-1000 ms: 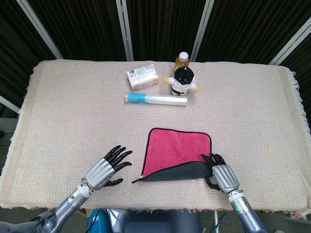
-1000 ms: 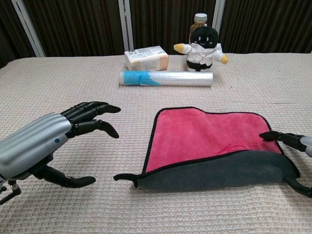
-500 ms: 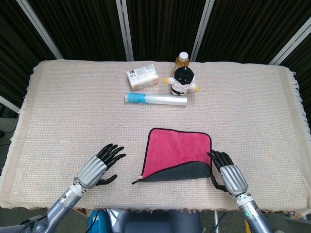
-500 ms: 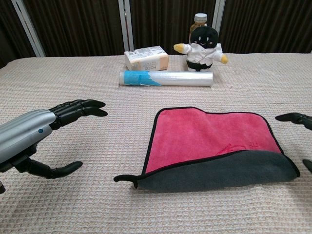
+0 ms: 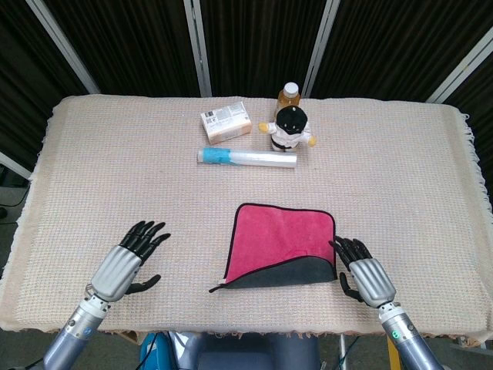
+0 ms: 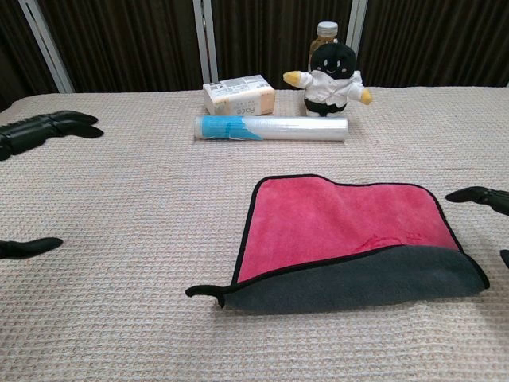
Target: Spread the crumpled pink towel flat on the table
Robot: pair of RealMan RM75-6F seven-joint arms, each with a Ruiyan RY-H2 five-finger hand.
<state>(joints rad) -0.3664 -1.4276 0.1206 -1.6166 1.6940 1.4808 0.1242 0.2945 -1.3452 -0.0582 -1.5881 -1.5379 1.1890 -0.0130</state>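
- The table [image 5: 92,169] is the biggest thing here, covered edge to edge in a beige waffle-weave cloth.
- The pink towel [image 5: 283,235] lies near the front edge, a bit right of centre. It's mostly flat, but the near edge is folded back over so the grey underside [image 6: 358,280] shows as a strip along the front. A small loop sticks out at its near left corner.
- The left hand [image 5: 127,260] sits well left of the towel with nothing in it, fingers spread and pointing away.
- The right hand [image 5: 363,271] is just beside the towel's near right corner, not holding anything, fingers apart.
- A clear roll with a blue end [image 5: 246,158] lies across the far middle of the table.
- A small cardboard box [image 5: 226,122] is just behind the roll, to the left.
- A black and white plush toy [image 5: 290,127] stands right of the box.
- A bottle [image 5: 289,94] pokes up right behind the plush.
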